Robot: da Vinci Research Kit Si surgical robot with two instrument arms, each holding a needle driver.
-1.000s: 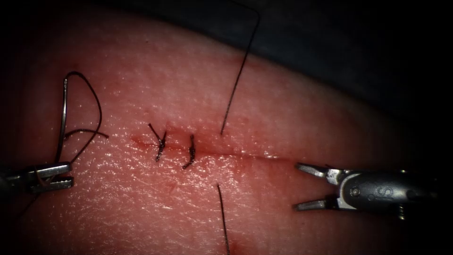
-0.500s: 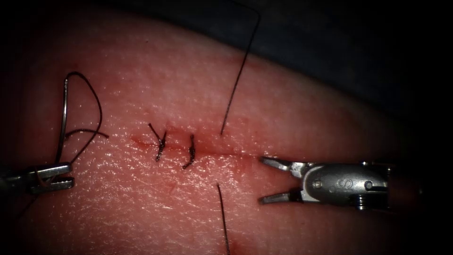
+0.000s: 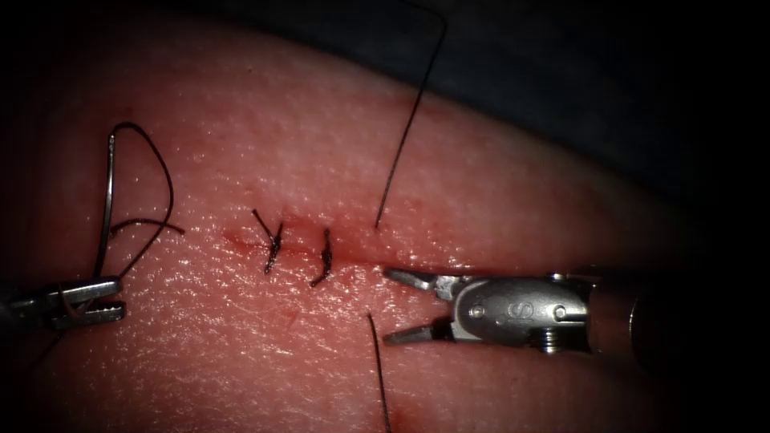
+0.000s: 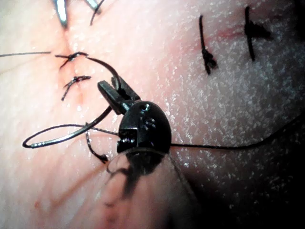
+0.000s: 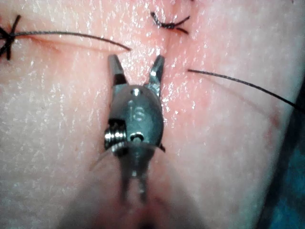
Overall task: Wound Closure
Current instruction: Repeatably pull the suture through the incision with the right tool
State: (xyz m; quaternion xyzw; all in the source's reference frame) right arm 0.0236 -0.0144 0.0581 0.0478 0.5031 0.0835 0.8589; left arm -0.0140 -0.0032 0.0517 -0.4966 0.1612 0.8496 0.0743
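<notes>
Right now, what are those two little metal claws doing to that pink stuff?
They are sewing up a cut in the tissue. The left tool, far to the left of the cut, is shut on the curved needle near one end, and the needle is out of the tissue. The right tool holds nothing; its jaws are open, and it has moved left along the cut toward the thread passing through it. Two knots are already tied.

Our right tool (image 3: 399,306) has a grey metal wrist marked "S", two round screws and slim jaws; our left tool (image 3: 96,301) looks darker.
</notes>
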